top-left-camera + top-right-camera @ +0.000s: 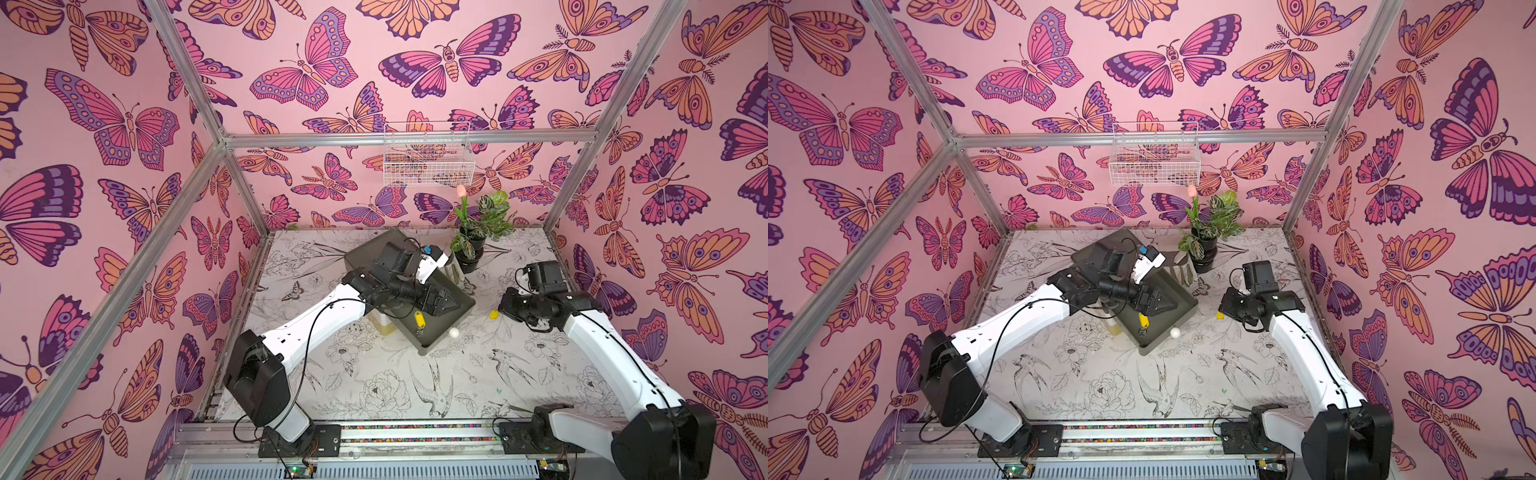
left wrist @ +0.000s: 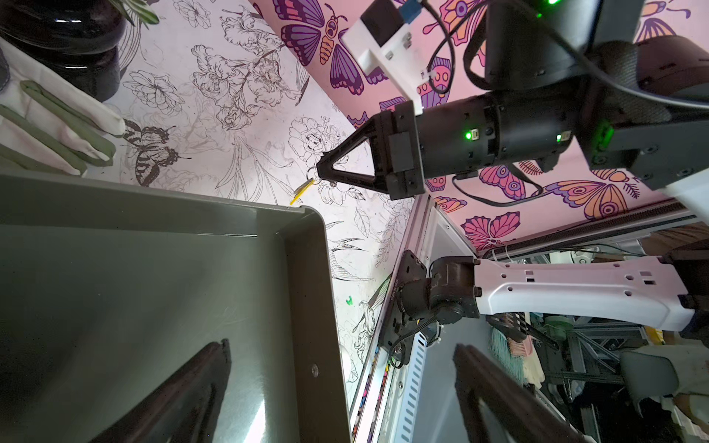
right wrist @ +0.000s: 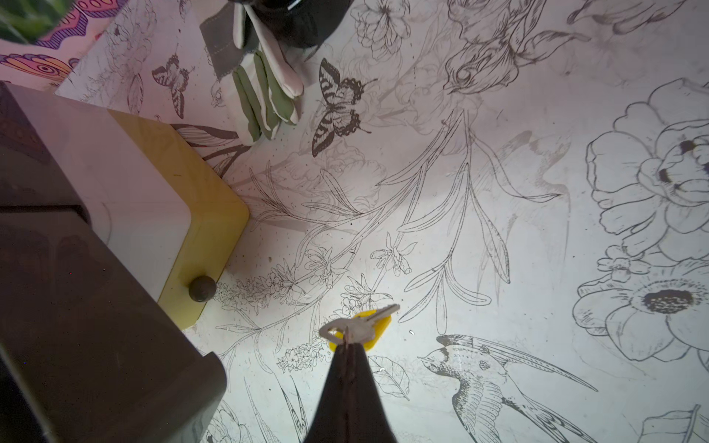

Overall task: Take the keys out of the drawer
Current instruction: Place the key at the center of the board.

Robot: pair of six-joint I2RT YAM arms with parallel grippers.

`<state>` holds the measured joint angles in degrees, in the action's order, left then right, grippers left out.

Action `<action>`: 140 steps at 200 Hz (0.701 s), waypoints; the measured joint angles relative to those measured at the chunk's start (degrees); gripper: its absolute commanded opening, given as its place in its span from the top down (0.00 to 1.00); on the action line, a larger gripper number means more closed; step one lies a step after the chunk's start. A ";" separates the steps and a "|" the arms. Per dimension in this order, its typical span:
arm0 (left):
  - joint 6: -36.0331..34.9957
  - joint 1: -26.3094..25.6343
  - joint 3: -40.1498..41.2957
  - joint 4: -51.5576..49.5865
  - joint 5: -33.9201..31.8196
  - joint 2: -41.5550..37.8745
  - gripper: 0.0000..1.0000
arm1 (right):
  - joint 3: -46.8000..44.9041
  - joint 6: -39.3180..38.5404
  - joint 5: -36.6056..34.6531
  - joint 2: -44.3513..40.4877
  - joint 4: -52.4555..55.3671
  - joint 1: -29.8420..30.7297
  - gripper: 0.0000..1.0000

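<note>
**Desk:** What's the room like round the drawer (image 1: pixel 438 328)?

**Me:** Its walls box in the first key (image 1: pixel 419 320). That one lies on the drawer floor, just inside the end that carries the knob (image 1: pixel 454 332). Past that end, and out to the side by my right arm, the table (image 1: pixel 374 382) is bare. On the drawer's far side a glove (image 3: pixel 264 96) and a potted plant (image 1: pixel 478 232) stand close to it.

**Desk:** Count?

**Me:** Two of them, each on a yellow tag. One white knob.

**Desk:** And the hands?

**Me:** My right gripper (image 3: pixel 347 342) is pinched tight on the ring of the second key (image 3: pixel 360 330). It is beside the drawer, outside its wall, over the table. I can't tell if the tag touches down. My left gripper (image 1: pixel 444 303) hangs over the drawer with its jaws spread wide and nothing between them.
</note>
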<state>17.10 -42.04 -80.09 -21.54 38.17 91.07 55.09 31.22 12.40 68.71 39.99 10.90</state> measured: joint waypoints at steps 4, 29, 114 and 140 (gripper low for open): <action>-0.04 0.00 -0.13 -0.04 -0.09 0.04 0.03 | -0.13 0.00 0.22 0.26 -0.15 -0.04 1.00; -0.15 0.00 -0.68 -0.50 -0.39 0.15 0.03 | -1.11 0.02 1.49 1.33 -1.49 -0.33 1.00; -0.15 0.00 -0.68 -1.25 -0.52 0.81 0.03 | -6.56 0.26 5.35 5.86 -6.80 -4.79 1.00; -0.15 0.00 -0.68 -1.33 -0.52 0.81 0.03 | -7.82 0.26 6.47 7.45 -8.37 -6.21 1.00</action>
<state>16.95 -42.04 -80.77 -22.87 37.65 91.88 47.27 31.48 18.87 76.16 31.62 4.69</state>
